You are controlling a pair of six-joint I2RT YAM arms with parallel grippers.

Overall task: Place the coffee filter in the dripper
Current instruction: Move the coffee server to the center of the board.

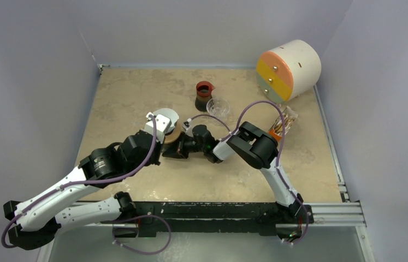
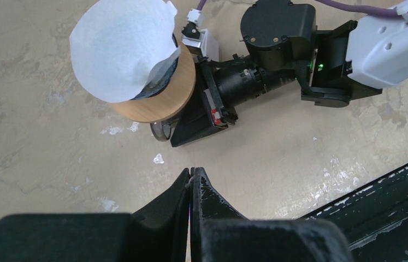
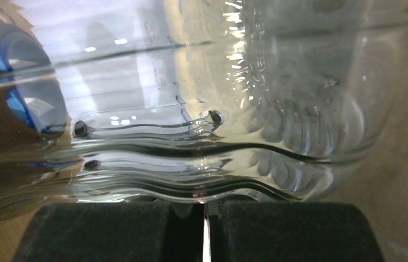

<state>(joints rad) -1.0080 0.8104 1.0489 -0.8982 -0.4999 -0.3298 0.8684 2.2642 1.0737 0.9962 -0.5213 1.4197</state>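
Observation:
A white paper coffee filter [image 2: 122,46] sits in the mouth of the deep-blue dripper [image 2: 160,82], which rests in a tan wooden ring [image 2: 160,106]. In the top view the filter [image 1: 167,116] shows just past my left wrist. My left gripper [image 2: 191,172] is shut and empty, raised above the table on the near side of the dripper; it also shows in the top view [image 1: 157,135]. My right gripper [image 1: 175,144] reaches in from the right and is shut and empty, close beside the clear glass. The blue dripper [image 3: 21,103] shows through the glass.
A clear glass cup [image 1: 218,106] and a dark cup with a red rim [image 1: 204,94] stand behind the dripper. A large white cylinder with an orange, yellow and green face [image 1: 289,68] lies at the back right. A packet [image 1: 284,124] lies near it.

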